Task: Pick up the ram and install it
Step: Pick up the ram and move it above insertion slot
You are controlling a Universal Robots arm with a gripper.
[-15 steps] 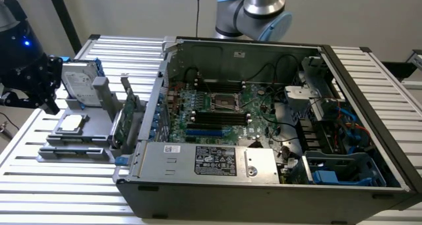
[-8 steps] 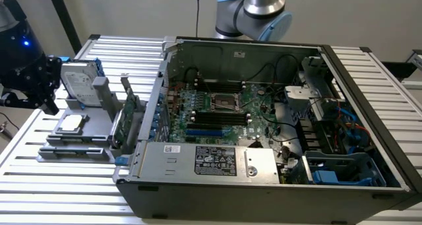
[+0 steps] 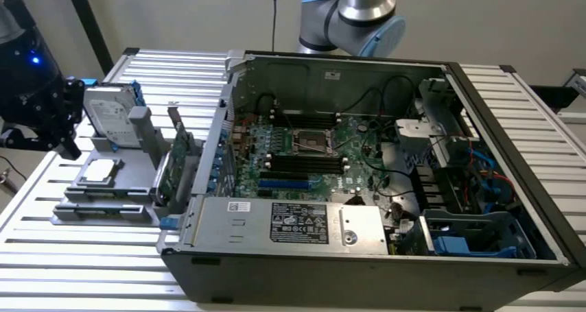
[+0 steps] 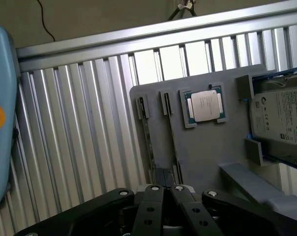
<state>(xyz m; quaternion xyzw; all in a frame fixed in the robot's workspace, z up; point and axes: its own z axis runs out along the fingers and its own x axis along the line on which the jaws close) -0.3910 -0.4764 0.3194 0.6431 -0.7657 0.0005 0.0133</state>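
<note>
1. Gripper [image 4: 166, 178]: fingers closed together, close to the slots of the grey holder [image 4: 202, 157]
2. Ram [image 4: 147, 142]: stands on edge in a holder slot, near the processor chip [image 4: 205, 105], outside the computer case [image 3: 366, 274]

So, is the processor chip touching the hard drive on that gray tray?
Apart. The wrist view shows bare gray tray and a raised block between the processor chip and the hard drive.

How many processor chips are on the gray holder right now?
1. The processor chip lies flat in its square pocket on the gray holder, between two narrow slots and the hard drive. None seems hidden there.
</note>
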